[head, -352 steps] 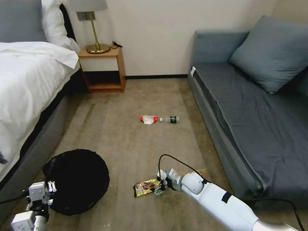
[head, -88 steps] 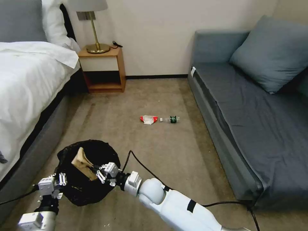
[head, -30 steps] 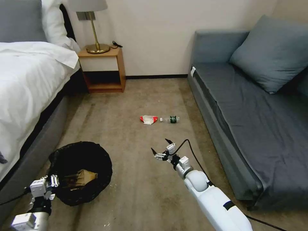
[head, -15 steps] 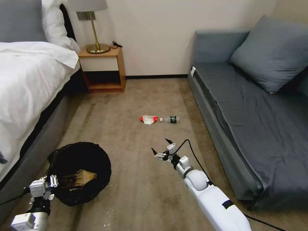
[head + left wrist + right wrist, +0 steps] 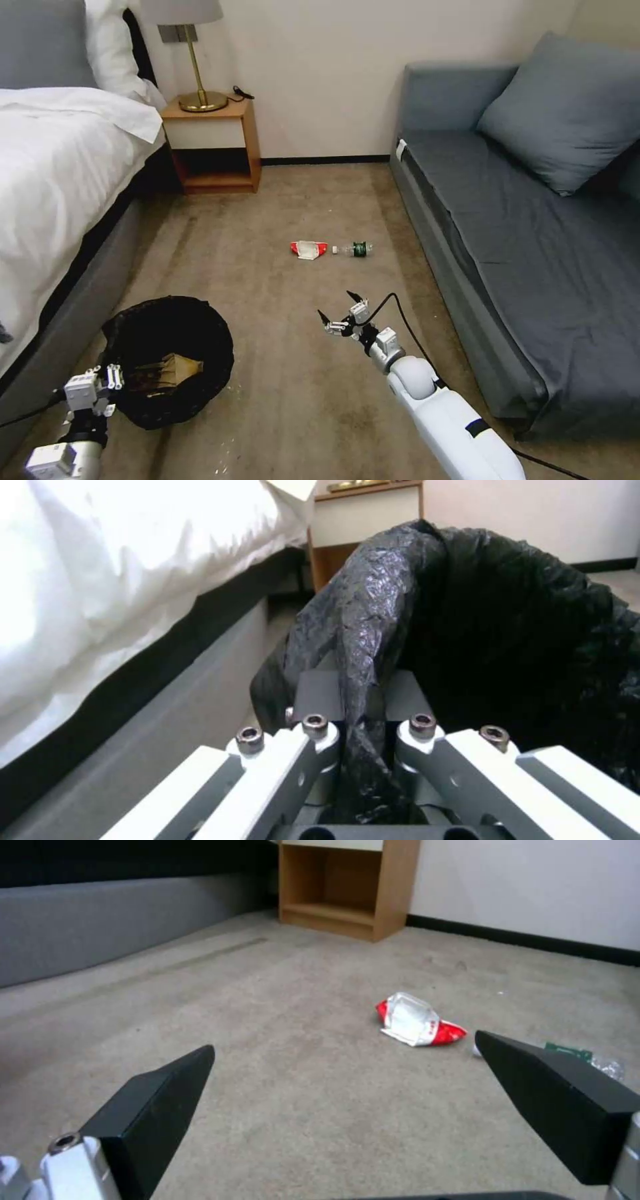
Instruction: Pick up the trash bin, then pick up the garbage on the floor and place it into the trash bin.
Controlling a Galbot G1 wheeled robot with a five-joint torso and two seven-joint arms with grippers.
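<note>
One bottle [image 5: 355,249] lies crosswise, cap toward the wrapper [image 5: 309,248]; right tool [image 5: 341,308] spread, left tool [image 5: 110,380] pinching the bin [image 5: 200,313].

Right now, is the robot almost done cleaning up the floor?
About halfway. The left gripper is shut on the rim of the trash bin, and brown paper lies inside it. The right gripper is open and empty, aimed at the red-and-white wrapper. That wrapper and the small bottle beside it are left on the carpet.
</note>
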